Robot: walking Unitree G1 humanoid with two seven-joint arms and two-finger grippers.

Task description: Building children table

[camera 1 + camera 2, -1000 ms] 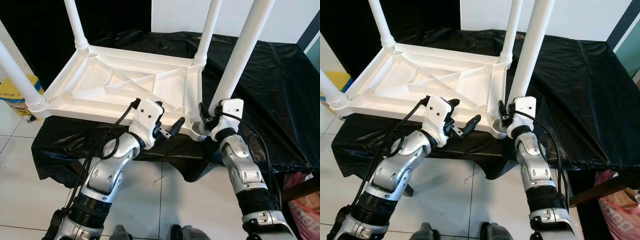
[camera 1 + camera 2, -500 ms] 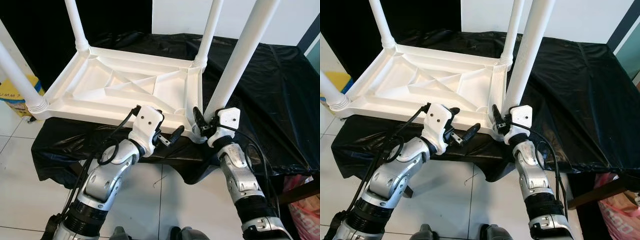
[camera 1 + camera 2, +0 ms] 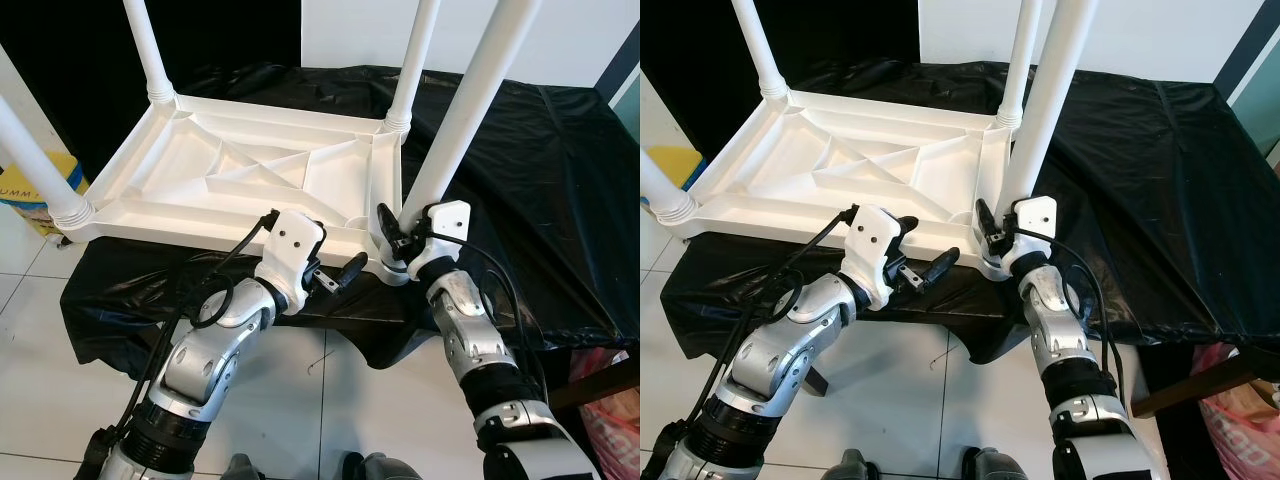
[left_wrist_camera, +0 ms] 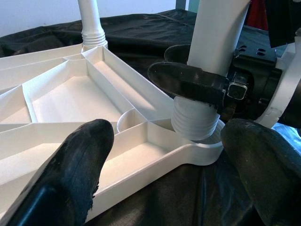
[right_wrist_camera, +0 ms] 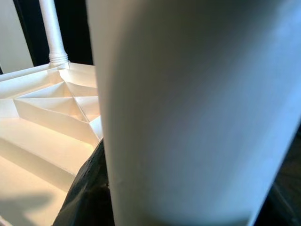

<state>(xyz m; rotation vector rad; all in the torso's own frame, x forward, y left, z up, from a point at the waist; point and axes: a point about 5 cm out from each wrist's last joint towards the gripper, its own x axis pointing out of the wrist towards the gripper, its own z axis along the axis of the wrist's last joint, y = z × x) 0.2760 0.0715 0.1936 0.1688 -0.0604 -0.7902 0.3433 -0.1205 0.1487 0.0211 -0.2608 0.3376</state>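
A black plastic sheet [image 3: 520, 150] covers the worktop, draping over its near edge toward the tiled floor [image 3: 330, 400]. On the sheet's left half lies the white children's table [image 3: 240, 175], upside down, its ribbed underside facing up and its near-left corner overhanging the worktop edge.

Three legs stand in their corner sockets: far-left leg [image 3: 145, 45], far-right leg [image 3: 415, 55] and near-left leg [image 3: 35, 155]. The fourth leg [image 3: 465, 110] stands tilted at the near-right corner socket [image 4: 200, 141]; its ribbed lower end sits in the socket ring, seen in the left wrist view. How fully it is seated cannot be determined.

The right gripper [image 3: 392, 232] is at the base of the fourth leg, just above the socket. Its black fingers [image 4: 188, 84] wrap around the leg, closed upon it. The right wrist view shows the leg at very close range, with the table underside beyond.

The left gripper [image 3: 340, 272] is held at the table's near edge, just left of the near-right corner and close to the right gripper. Its fingers [image 4: 82, 155] are spread apart and hold nothing; one appears to lie over the table's rim, the other over the sheet beside the socket. Contact cannot be confirmed.

A yellow object [image 3: 30, 190] rests on the floor at far left, partly hidden behind the near-left leg.
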